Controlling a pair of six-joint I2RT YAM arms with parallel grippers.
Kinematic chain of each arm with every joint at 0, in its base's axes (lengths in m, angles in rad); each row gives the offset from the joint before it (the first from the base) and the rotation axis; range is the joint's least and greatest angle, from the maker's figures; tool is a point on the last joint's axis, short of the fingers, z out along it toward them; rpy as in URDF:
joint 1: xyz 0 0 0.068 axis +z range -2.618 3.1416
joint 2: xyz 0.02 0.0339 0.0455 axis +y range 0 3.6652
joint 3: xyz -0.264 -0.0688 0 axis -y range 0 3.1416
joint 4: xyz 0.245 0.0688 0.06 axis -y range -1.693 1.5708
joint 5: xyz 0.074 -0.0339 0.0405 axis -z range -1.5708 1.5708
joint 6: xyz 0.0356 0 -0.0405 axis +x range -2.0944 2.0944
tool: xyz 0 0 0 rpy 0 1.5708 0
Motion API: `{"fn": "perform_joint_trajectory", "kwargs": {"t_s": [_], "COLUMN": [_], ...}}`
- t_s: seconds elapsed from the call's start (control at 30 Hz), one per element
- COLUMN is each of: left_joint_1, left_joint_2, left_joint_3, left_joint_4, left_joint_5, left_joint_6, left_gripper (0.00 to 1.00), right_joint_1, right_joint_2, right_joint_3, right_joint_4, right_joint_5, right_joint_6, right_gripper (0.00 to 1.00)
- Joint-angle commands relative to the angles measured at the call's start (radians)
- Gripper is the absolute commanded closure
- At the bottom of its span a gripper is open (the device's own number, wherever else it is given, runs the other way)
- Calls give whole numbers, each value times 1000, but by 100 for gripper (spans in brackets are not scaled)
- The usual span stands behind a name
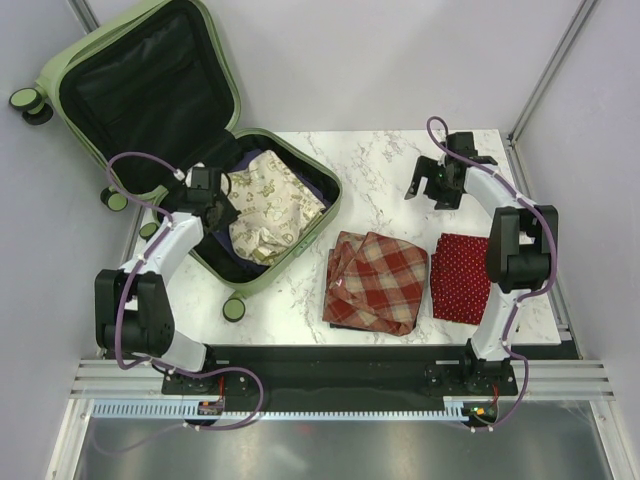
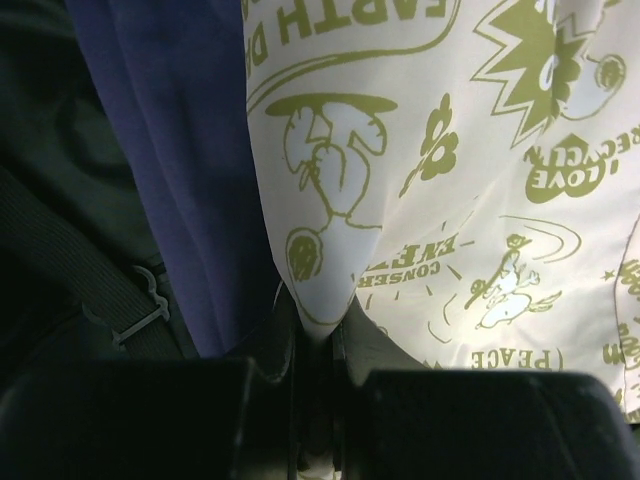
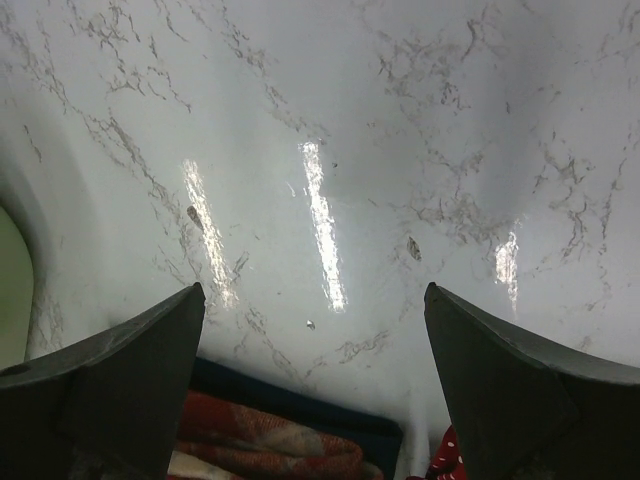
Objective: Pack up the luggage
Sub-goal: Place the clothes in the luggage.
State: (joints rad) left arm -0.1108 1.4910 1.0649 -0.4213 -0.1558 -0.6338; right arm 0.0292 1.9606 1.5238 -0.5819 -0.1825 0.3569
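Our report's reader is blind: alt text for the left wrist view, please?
The left gripper pinches a fold of cream cloth printed with olive cartoons. Navy fabric and the black lining of the luggage lie beside it.

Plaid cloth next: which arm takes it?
Likely right. The right gripper is open and empty near the plaid cloth; the left gripper is shut on the cream printed cloth inside the luggage.

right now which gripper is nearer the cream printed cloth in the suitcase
Left. The left gripper is inside the luggage, jaws shut on an edge of the cream printed cloth. The right gripper hangs open over bare marble table, well to its right.
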Motion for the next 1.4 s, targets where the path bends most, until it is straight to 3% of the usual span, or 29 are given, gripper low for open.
{"fn": "perform_joint_trajectory", "kwargs": {"t_s": [0.0,0.4,0.7,1.0,1.37], "left_joint_1": [22,8,-70,-180,-259], "left_joint_2": [-37,-20,84,242,540], "left_joint_3": [-19,141,369,684,1188], "left_joint_4": [84,174,205,239,240], "left_joint_5": [-27,91,147,188,222], "left_joint_6": [-73,-224,-279,-354,-438], "left_gripper": [98,98,98,98,98], "right_joint_1": [11,26,25,25,23], "right_joint_2": [-32,-20,-16,-11,-38], "right_joint_3": [24,49,55,45,13], "right_joint_4": [22,20,14,13,13], "right_joint_5": [-8,-3,8,0,18], "right_joint_6": [10,14,11,10,5], "right_gripper": [2,2,2,2,2]}}
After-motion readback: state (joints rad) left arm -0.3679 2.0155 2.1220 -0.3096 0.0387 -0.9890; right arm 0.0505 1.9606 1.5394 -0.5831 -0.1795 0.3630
